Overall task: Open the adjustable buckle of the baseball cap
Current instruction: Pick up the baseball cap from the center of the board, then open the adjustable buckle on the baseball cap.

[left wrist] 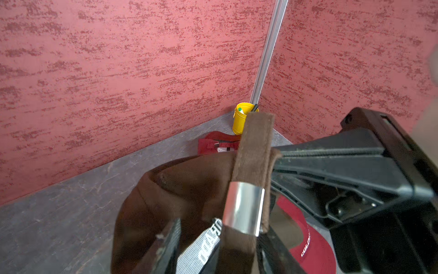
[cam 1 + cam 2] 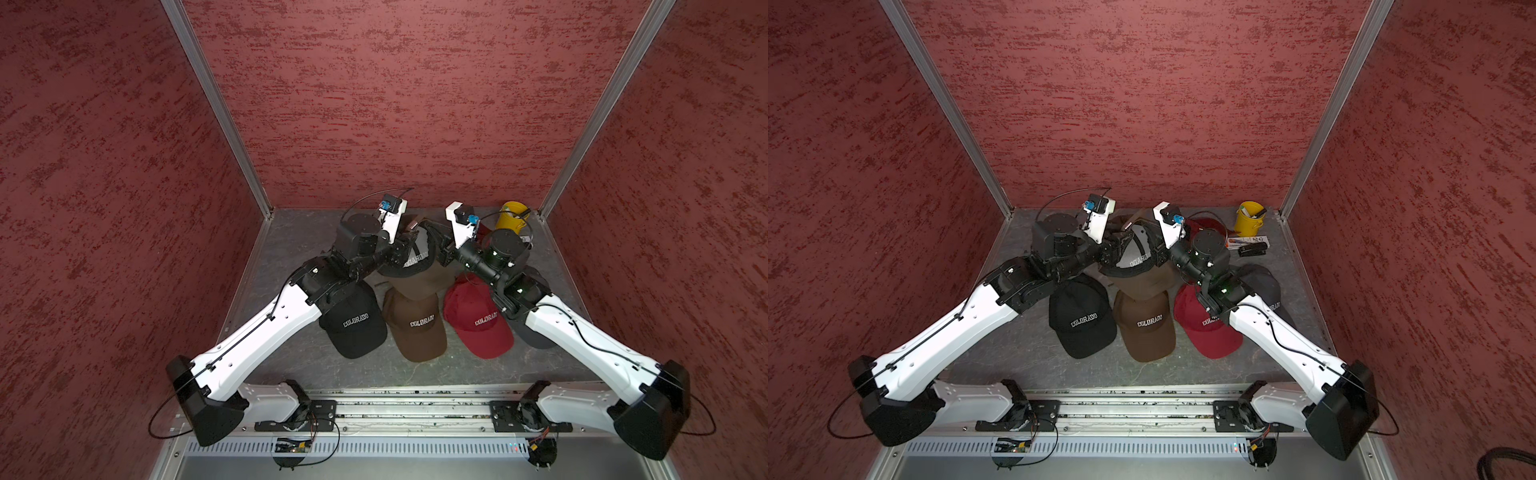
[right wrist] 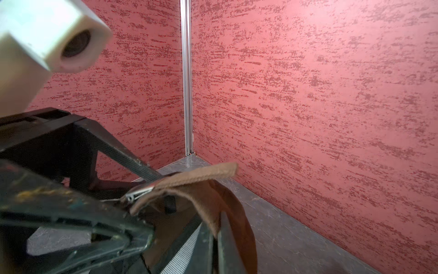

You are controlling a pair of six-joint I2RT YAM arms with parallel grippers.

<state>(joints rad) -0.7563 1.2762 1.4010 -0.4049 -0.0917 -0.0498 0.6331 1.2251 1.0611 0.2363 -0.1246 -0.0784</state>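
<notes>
A brown baseball cap [image 2: 415,266] [image 2: 1142,270] hangs between my two grippers at the back middle of the table. Its silver buckle [image 1: 244,210] [image 3: 139,192] sits on the brown strap [image 1: 257,140], whose tail [image 3: 199,175] sticks out free. My left gripper [image 1: 220,237] [image 2: 405,243] is open. The strap and buckle stand between its fingers [image 1: 167,242], with a gap on one side. My right gripper [image 3: 214,234] [image 2: 442,251] is shut on the cap's rear band just beside the buckle. Part of the grey sweatband with lettering shows inside the cap.
Black [image 2: 353,324], brown [image 2: 417,332] and red [image 2: 478,324] COLORADO caps lie in front of the held cap. A grey cap [image 2: 1264,286] lies under my right arm. A yellow cup [image 2: 511,216], another red cap [image 1: 218,144] and a stapler [image 2: 1252,249] are at the back right. Red walls enclose three sides.
</notes>
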